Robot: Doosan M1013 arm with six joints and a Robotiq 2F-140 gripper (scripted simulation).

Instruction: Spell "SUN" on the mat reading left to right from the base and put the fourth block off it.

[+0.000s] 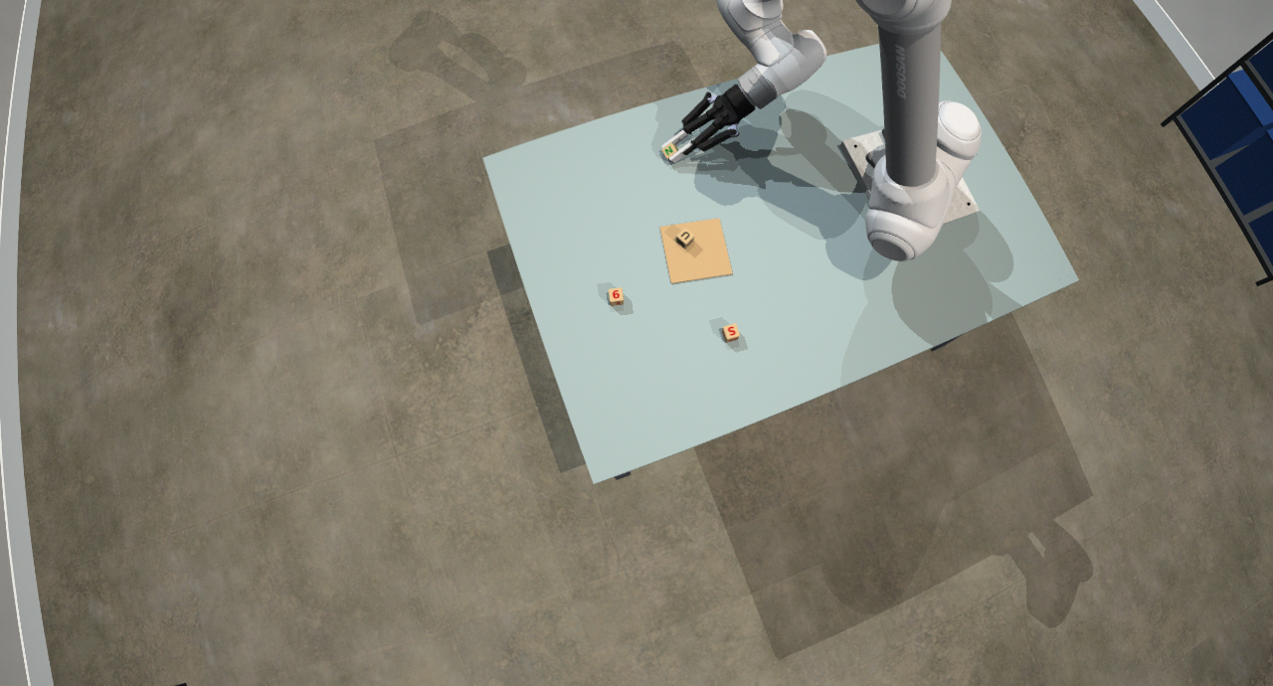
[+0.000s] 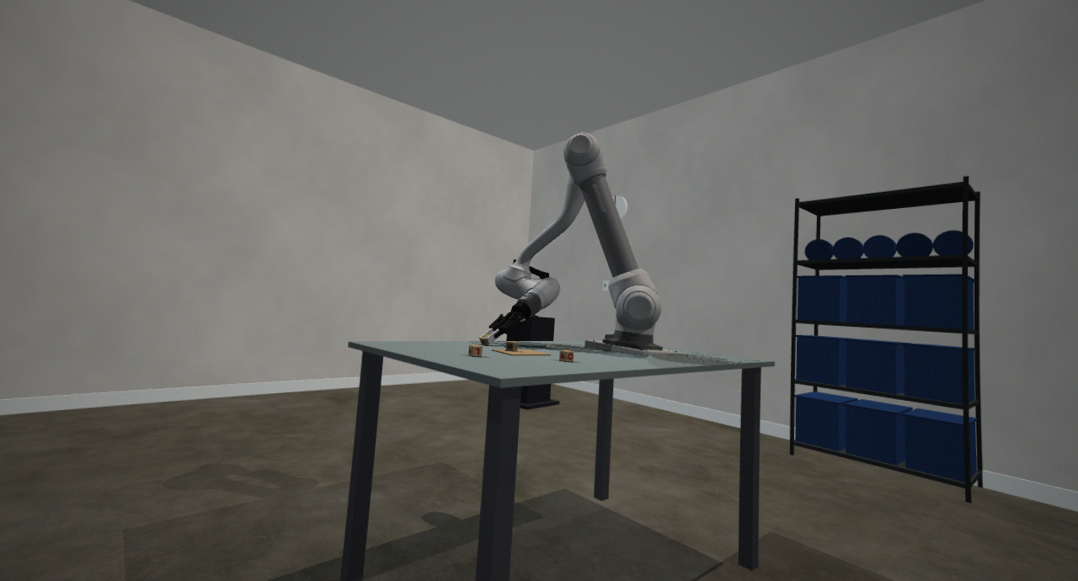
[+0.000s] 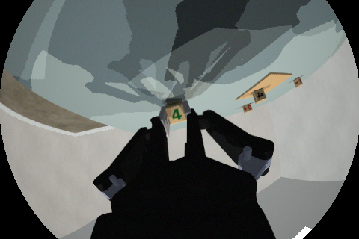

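Since our hand (image 1: 670, 149) (image 2: 487, 338) (image 3: 176, 110) is clenched on the N block (image 1: 669, 150) (image 2: 484, 340) (image 3: 175, 114), next is probably setting it down on the table, off the mat (image 1: 705, 265) (image 2: 531, 353) (image 3: 274, 79).

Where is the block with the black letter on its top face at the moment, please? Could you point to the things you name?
In the top view, the black-lettered block (image 1: 684, 238) (image 2: 511, 346) (image 3: 259, 95) is on the orange mat (image 1: 707, 266) (image 2: 531, 353) (image 3: 274, 79), toward the mat's upper-left corner.

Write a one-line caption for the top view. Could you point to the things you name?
Hand (image 1: 672, 147) gripping the N block (image 1: 669, 150), U block (image 1: 684, 238) on the mat (image 1: 712, 261), S (image 1: 730, 332) and 6 (image 1: 616, 295) blocks off it.
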